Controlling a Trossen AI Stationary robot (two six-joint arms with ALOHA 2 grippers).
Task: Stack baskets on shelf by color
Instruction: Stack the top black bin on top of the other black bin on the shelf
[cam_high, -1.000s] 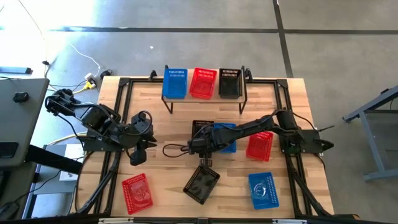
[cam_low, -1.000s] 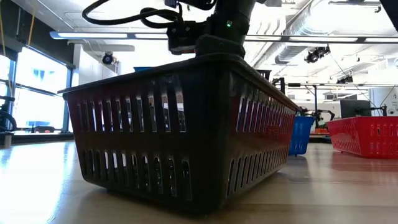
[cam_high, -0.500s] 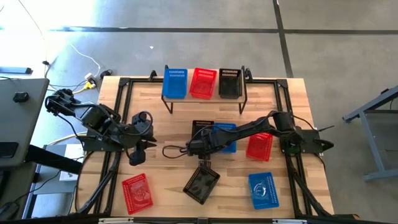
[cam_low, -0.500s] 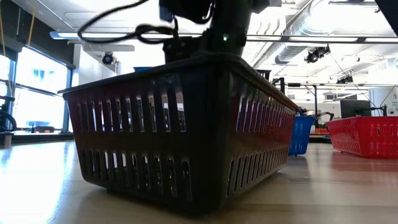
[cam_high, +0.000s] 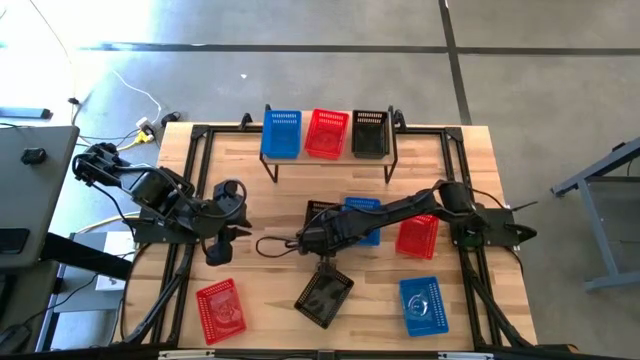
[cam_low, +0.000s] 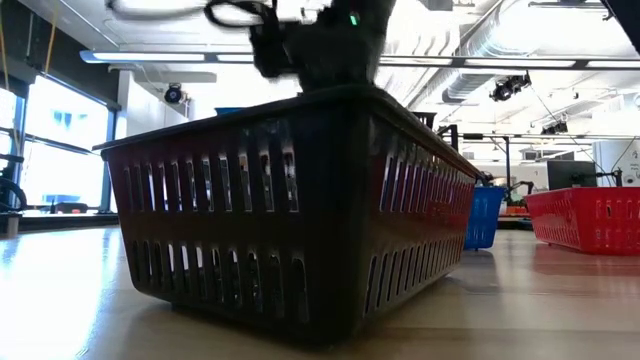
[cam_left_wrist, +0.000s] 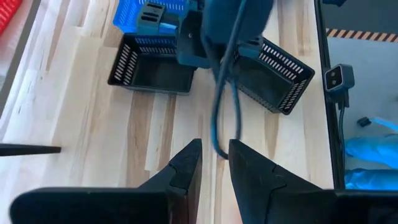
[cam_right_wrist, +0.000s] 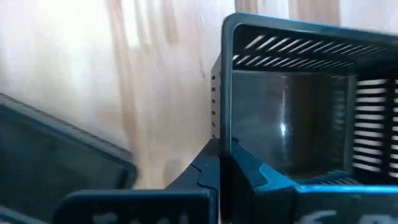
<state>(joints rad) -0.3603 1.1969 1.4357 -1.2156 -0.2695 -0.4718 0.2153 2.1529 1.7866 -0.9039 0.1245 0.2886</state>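
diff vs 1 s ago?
The right gripper shifted slightly sideways and closed on the back black basket's rim; the wrist view shows the wall pinched between its fingers. The left gripper, the other baskets and the shelf stayed as they were.

Even, bright daylight covers the desk (cam_high: 250, 170) in the high view, with soft shadows. The low view is backlit by ceiling strip lights (cam_low: 520, 62) and a left window (cam_low: 45, 160); the arm overhead is motion-blurred.
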